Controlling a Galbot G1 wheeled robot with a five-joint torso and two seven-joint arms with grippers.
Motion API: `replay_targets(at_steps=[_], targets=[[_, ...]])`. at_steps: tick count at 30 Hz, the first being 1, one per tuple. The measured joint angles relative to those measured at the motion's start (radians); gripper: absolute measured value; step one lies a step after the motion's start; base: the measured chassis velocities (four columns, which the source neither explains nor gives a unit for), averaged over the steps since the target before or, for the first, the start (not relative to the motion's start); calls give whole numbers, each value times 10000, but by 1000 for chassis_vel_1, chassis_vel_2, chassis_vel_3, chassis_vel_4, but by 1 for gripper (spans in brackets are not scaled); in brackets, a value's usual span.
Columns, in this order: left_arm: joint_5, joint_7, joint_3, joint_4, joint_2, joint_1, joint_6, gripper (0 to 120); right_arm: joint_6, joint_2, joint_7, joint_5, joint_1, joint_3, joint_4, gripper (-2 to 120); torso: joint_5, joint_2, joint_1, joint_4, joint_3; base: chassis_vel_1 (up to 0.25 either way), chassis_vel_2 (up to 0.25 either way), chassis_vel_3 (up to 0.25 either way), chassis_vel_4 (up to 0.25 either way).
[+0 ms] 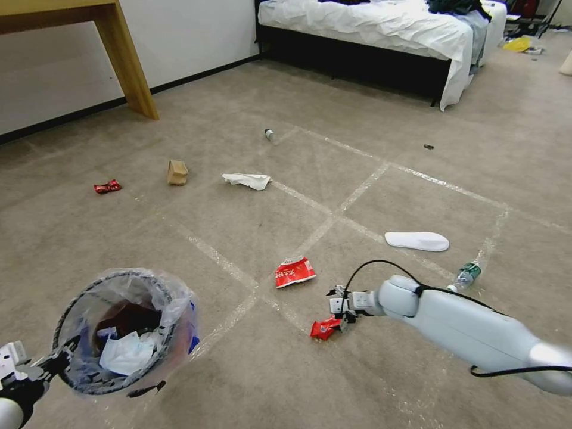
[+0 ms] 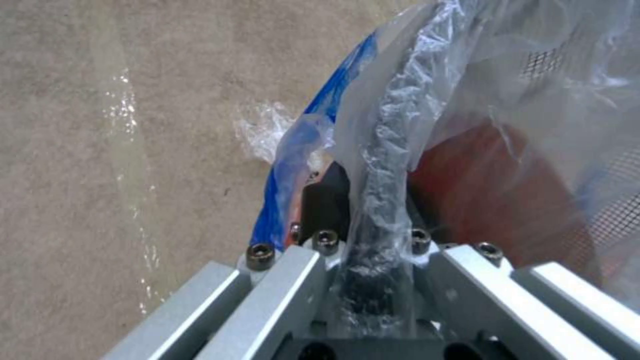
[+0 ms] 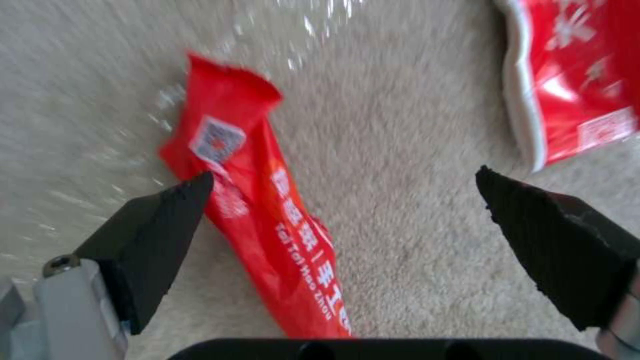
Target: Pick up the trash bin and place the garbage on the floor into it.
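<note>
My left gripper [image 1: 62,356] holds the trash bin [image 1: 95,285] up at the lower left, shut on its dark rim and clear liner [image 2: 377,200]. White tissue lies inside the bin. My right gripper [image 1: 341,314] is down at the floor [image 1: 250,369], open around a crumpled red snack wrapper [image 1: 325,328]. In the right wrist view the wrapper [image 3: 267,215] lies between the spread fingertips [image 3: 153,235], nearer one of them. More garbage lies about: a red-and-white packet [image 1: 294,271], a white tissue [image 1: 247,180], a tan paper packet [image 1: 177,172], a red wrapper [image 1: 107,187] and two small bottles [image 1: 466,276] [image 1: 270,134].
A white slipper [image 1: 417,241] lies right of centre. A wooden table leg [image 1: 128,65] stands at the far left by the wall. A bed [image 1: 369,30] with white sheets fills the far side. The red-and-white packet [image 3: 580,75] lies close beside my right gripper.
</note>
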Motion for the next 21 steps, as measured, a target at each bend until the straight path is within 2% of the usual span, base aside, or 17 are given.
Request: replay_targets(at_steps=[5,13,21], targets=[[38,18,-79,22,-78,56,-42,1,69,385,-91,-366,52,-38,-729,100,2,0,0,0,-1,0,0,0,0],[82,25,-41,95,-155,-94,-74,1,124,174,-208,-384,148,-49,-713,100,1,0,0,-2,-1,0,0,0,0],[94,6,-22,60,-130,-127,-76,1,171,12,-211,-436,-339,207,-695,98,2,1,0,-2,-1,0,0,0,0]])
